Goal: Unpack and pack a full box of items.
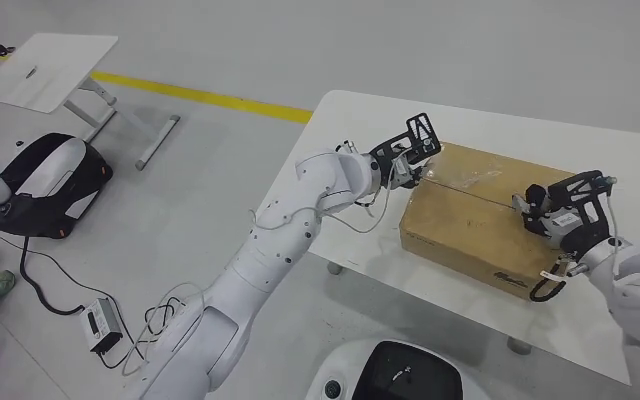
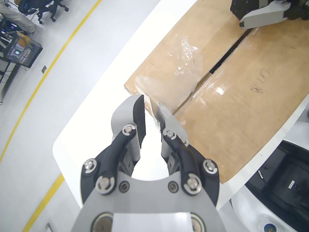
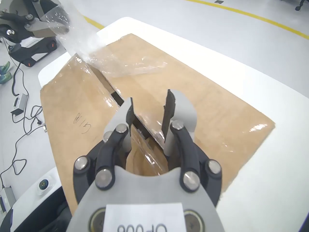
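Note:
A brown cardboard box (image 1: 470, 225) lies on the white table (image 1: 350, 110), its two top flaps meeting at a dark seam. A strip of clear tape (image 3: 79, 39) is peeled up from the seam at one end and stretches to my left gripper (image 1: 428, 150), which is slightly open just off the box's corner (image 2: 150, 112). Crumpled tape (image 2: 183, 78) still clings to the flap there. At the opposite end of the box my right gripper (image 3: 149, 112) is open, its fingers on either side of the seam, low over the lid (image 1: 532, 208).
The box (image 3: 212, 112) takes up less than half of the table, with a wide bare stretch to its left. On the floor are a yellow line (image 1: 200, 95), a small white table (image 1: 55, 65), a black and white machine (image 1: 45, 180) and cables (image 1: 100, 320).

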